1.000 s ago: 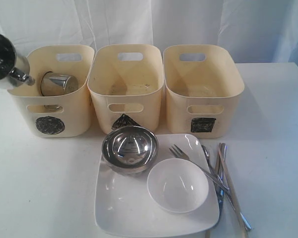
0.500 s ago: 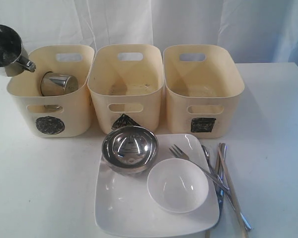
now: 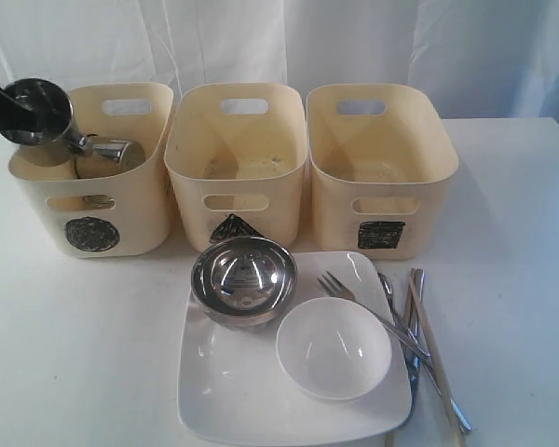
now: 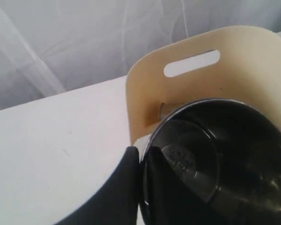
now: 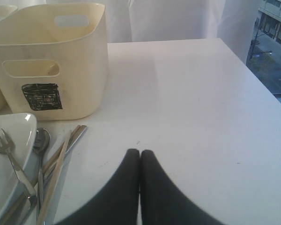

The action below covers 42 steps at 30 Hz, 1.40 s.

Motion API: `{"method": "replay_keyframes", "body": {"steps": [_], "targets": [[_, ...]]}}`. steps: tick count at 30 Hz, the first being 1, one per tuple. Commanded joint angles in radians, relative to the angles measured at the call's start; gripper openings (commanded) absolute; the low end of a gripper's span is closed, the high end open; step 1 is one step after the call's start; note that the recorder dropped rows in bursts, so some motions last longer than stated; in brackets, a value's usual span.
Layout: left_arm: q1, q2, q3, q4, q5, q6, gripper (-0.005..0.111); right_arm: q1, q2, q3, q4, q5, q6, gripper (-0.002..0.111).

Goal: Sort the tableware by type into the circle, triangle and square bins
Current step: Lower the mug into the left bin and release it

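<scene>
The left gripper [image 4: 141, 161] pinches a steel mug [image 3: 37, 110] by its rim, tilted over the circle bin [image 3: 88, 200], touching the second mug [image 3: 112, 154] lying inside. The right gripper [image 5: 140, 157] is closed and empty.

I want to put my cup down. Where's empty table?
Bare table lies right of the square bin and cutlery, and in front of the circle bin, left of the plate. Crowded: the plate, holding the steel bowl and white bowl.
</scene>
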Motion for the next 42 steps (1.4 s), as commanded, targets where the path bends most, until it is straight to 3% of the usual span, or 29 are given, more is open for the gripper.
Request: {"method": "replay_keyframes", "body": {"steps": [1, 14, 17, 23, 25, 30, 34, 39, 42], "targets": [[-0.003, 0.051, -0.035, -0.009, 0.106, -0.029, 0.0, -0.001, -0.006, 0.005, 0.0, -0.008, -0.007, 0.0], [-0.003, 0.11, -0.044, -0.007, 0.254, 0.039, 0.0, -0.001, -0.006, 0.005, 0.0, -0.008, -0.007, 0.0], [-0.003, 0.11, -0.049, -0.007, 0.242, 0.039, 0.013, -0.001, -0.006, 0.005, 0.0, -0.008, -0.007, 0.0], [-0.003, 0.11, -0.062, -0.023, 0.216, 0.029, 0.062, -0.001, -0.006, 0.005, 0.0, -0.008, -0.007, 0.0], [-0.003, 0.103, -0.062, -0.039, 0.214, 0.008, 0.067, -0.001, -0.006, 0.005, 0.0, -0.008, -0.007, 0.0], [-0.003, 0.043, -0.062, -0.044, 0.246, -0.046, 0.061, -0.001, -0.006, 0.005, 0.0, -0.008, -0.007, 0.0], [-0.003, -0.039, -0.062, -0.044, 0.36, -0.046, 0.061, -0.001, -0.006, 0.005, 0.0, -0.008, -0.007, 0.0], [-0.003, -0.102, -0.062, -0.089, 0.787, -0.053, 0.061, -0.001, -0.006, 0.005, 0.0, -0.008, -0.007, 0.0], [-0.003, -0.094, -0.051, -0.09, 0.96, -0.084, 0.061, -0.001, -0.006, 0.005, 0.0, -0.008, -0.007, 0.0]]}}
